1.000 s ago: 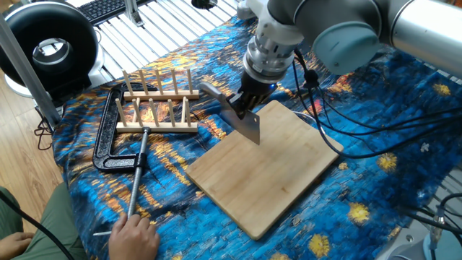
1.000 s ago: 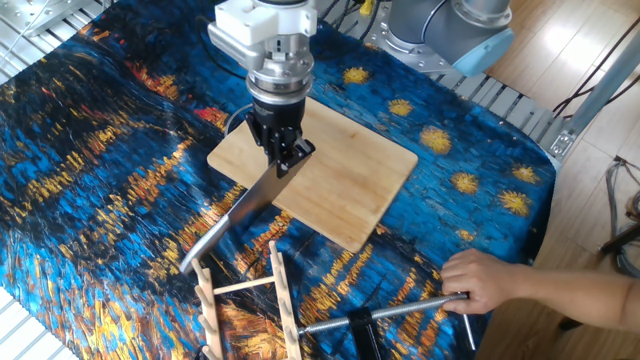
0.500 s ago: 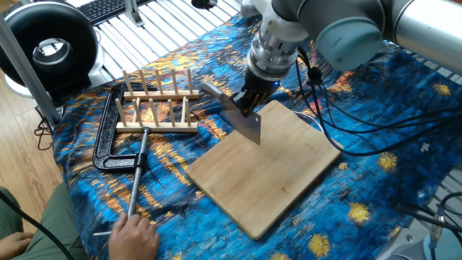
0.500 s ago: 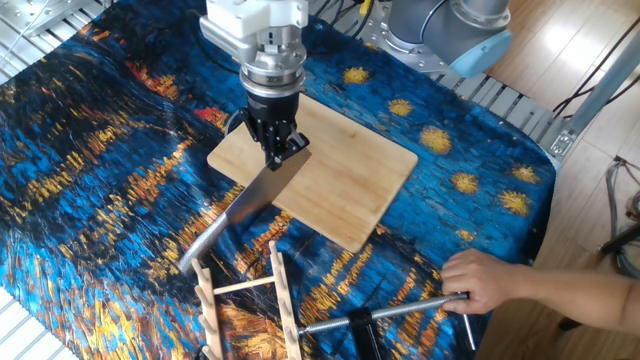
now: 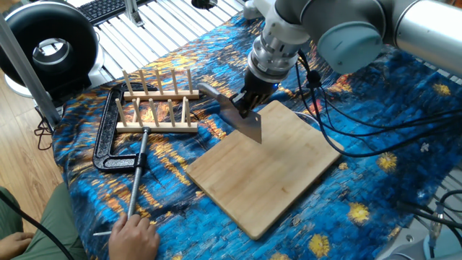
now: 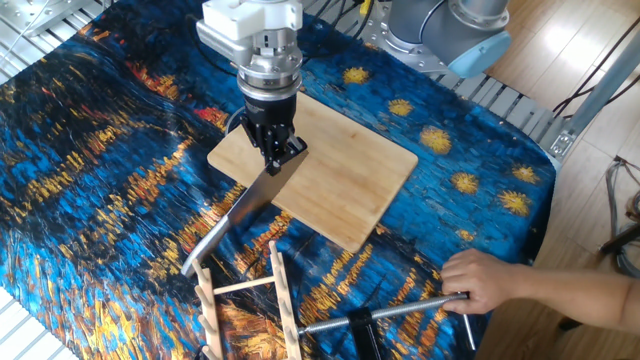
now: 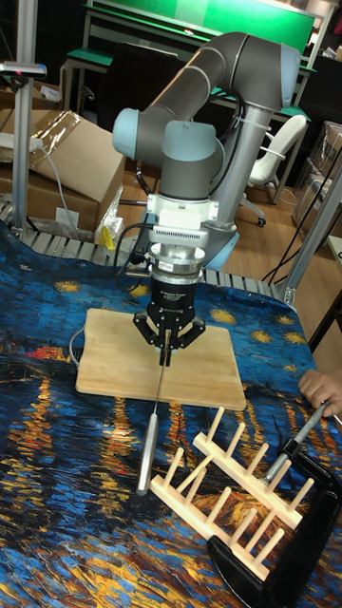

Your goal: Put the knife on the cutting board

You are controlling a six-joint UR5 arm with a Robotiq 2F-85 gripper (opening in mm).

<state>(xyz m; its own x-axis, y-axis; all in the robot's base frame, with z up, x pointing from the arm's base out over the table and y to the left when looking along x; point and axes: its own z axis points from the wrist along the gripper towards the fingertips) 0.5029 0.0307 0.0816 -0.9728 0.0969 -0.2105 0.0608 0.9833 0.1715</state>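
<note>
One fixed view shows the gripper (image 5: 247, 107) pinching the knife (image 5: 242, 119) by the top edge of its blade, holding it tilted above the cutting board (image 5: 268, 167), over the board's edge at about 11 o'clock. The handle sticks out toward the dish rack (image 5: 155, 105). In the other fixed view the knife (image 6: 243, 208) slants down past the board (image 6: 340, 170) toward 7 o'clock. A person's hand (image 6: 487, 282) grips the clamp's rod (image 6: 385, 314) near the cloth's edge.

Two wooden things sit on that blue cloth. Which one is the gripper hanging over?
The cutting board, the flat plain slab. The gripper holds the knife above its edge. The dish rack, with upright pegs, stands off to the side.
</note>
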